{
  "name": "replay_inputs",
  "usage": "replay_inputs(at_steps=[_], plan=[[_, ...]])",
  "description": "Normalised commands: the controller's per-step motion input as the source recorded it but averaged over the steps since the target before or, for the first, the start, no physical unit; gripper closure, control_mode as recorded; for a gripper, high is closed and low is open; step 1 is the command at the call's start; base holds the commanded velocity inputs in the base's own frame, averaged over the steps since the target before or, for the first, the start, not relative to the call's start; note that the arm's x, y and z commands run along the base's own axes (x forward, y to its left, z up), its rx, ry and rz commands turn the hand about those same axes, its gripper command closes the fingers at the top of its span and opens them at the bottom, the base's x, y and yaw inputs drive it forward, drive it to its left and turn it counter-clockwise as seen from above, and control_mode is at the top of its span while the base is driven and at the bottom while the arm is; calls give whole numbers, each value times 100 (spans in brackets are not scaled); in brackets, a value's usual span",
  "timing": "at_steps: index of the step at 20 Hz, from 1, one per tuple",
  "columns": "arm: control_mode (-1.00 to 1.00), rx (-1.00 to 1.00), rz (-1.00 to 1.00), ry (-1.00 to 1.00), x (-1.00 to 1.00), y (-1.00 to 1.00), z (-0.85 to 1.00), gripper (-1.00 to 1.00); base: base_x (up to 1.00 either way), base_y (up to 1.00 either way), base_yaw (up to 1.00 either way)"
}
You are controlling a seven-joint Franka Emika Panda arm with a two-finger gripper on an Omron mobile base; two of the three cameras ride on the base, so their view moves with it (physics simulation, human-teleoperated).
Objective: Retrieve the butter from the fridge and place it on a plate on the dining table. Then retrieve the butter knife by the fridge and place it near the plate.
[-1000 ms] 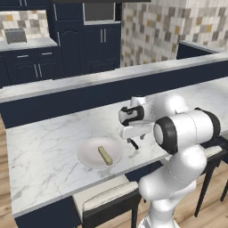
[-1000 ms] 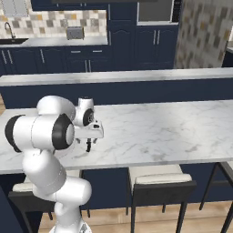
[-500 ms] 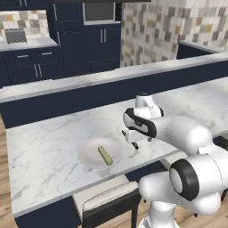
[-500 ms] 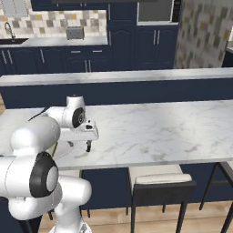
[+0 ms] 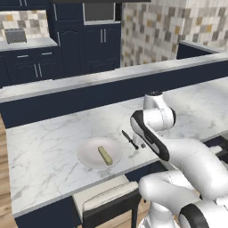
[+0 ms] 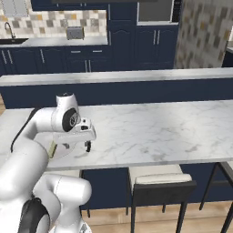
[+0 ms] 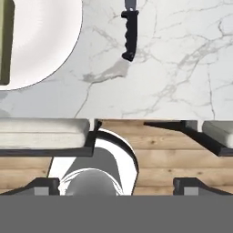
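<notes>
The white plate (image 5: 91, 149) sits on the marble dining table (image 5: 49, 142) with the pale yellow butter (image 5: 105, 156) lying on it. The dark butter knife (image 5: 129, 139) lies flat on the marble just right of the plate, clear of its rim. My gripper (image 6: 76, 145) hangs low over the table's front edge, right of the knife, open and empty. In the hand view the plate (image 7: 45, 41) and the butter (image 7: 5, 41) are at the top left and the knife (image 7: 129, 34) at the top centre. Its wide-apart fingertips (image 7: 45, 184) frame the floor below.
A cushioned stool (image 5: 107, 200) stands under the table's front edge below the plate, and another stool (image 6: 159, 182) is further right. The higher marble ledge (image 5: 89, 80) runs behind the table. Navy cabinets (image 5: 75, 44) line the back wall.
The arm has swung its elbow round and the hand has drawn back from the knife toward the table's front edge. The knife and the butter on the plate have stayed put.
</notes>
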Motion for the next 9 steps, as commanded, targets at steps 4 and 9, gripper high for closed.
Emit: replay_inputs(at_steps=[4, 9], plan=[[-100, 0, 8, 0, -19, -41, 7, -100, 0, 0, 0], [-100, 1, 0, 0, -3, -46, 13, -100, 0, 0, 0]])
